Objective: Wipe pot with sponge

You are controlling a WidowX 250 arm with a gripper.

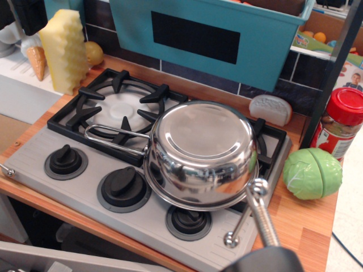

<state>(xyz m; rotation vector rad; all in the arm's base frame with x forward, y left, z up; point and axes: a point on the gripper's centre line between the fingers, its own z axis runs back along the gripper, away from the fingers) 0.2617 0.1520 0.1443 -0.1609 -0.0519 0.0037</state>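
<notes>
Shiny steel saucepan upturned on toy stove, tall yellow foam sponge standing far-left, well apart, gripper top-left, grip state unclear

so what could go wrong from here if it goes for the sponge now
1. The sponge stands tall at the far left corner, right beside an orange cone and a yellow ball; a loose reach could knock those or tip it.
2. The pot lies upside down, overhanging the front knobs; wiping pressure might slide it off the stove.
3. Its wire handle sticks out left, across the likely path from sponge to pot.
</notes>
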